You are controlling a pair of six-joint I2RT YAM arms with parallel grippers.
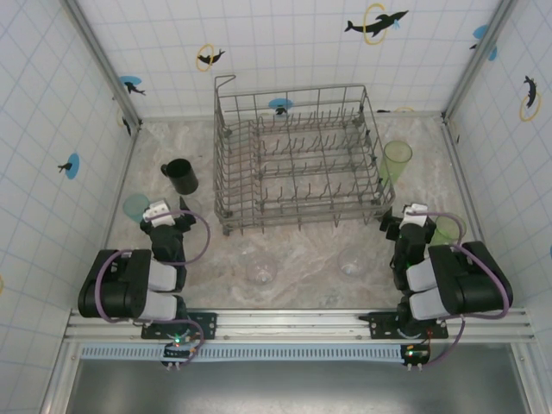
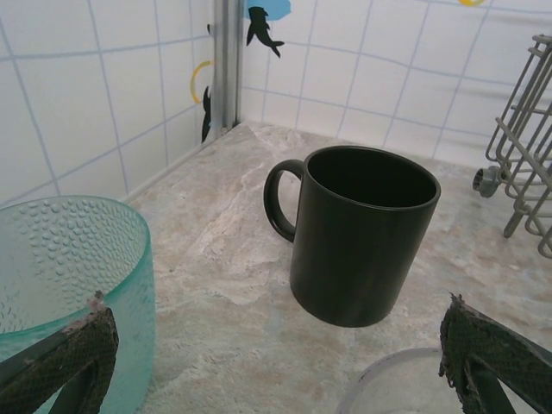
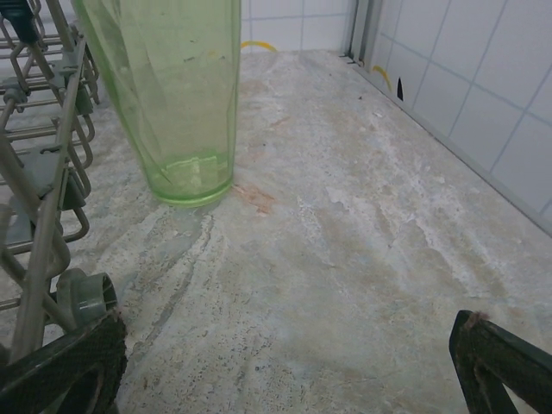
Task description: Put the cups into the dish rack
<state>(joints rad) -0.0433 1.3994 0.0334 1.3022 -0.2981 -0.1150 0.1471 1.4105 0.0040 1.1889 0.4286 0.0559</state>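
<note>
At the far left of the marbled table (image 1: 310, 250) we see the teal cup (image 1: 134, 205) standing upright near the tiled side wall (image 1: 52, 129), just beside the left gripper (image 1: 168, 210). From the left wrist view the left gripper (image 2: 276, 345) has its jaws spread wide and holds nothing; the teal cup (image 2: 69, 267) sits right by its left finger, though we cannot tell whether they touch. Ahead of that gripper stands the black mug (image 1: 181, 176), upright, its handle turned to the left in the wrist view (image 2: 362, 233), and apart from the rack. At the bottom edge of that view there is a pale, clear rim, but too little of it is visible for us to name it. In the middle of the table is the dish rack (image 1: 297, 159), a grey wire basket with rows of upright tines; we see no cup in it. Its corner shows at the right edge of the left wrist view (image 2: 526, 129). In front of the rack, on the near part of the table, two clear cups (image 1: 261, 269) stand well apart from each other, the other one further right (image 1: 352, 261). Just beside the rack's right side stands a green tumbler (image 1: 397, 161), upright. In the right wrist view it (image 3: 172, 95) stands next to the rack's wires (image 3: 43, 172). The right gripper (image 1: 414, 216) hangs near the rack's right front corner, and a second green tumbler (image 1: 446, 229) stands just to its right. Its jaws (image 3: 291, 345) are likewise fully spread, with only bare table between them.
</note>
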